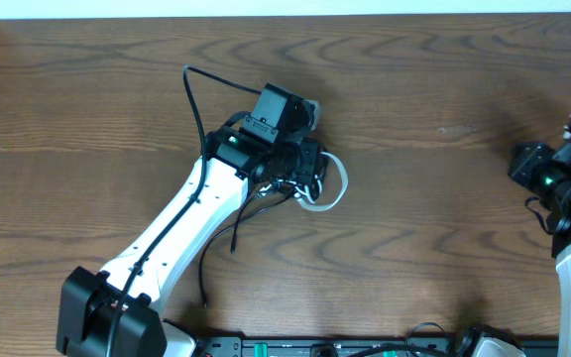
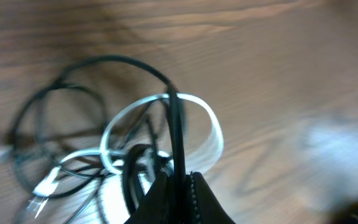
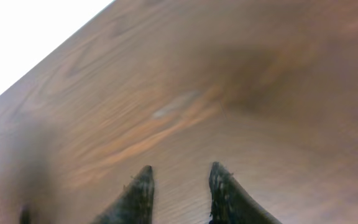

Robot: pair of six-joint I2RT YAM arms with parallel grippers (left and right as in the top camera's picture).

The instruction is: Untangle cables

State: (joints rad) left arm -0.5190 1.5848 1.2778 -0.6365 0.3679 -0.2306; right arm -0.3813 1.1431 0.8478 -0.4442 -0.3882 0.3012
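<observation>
**One black strand pinched at the knot**

The left end effector is pressed together on a black cable that runs taut across the white cable loop, likely to draw that strand free. The other black cables hang in the air, tangled with the white loop. Well away from the loop, the right end effector hangs spread and empty, probably ready to grip the tangle.
</observation>
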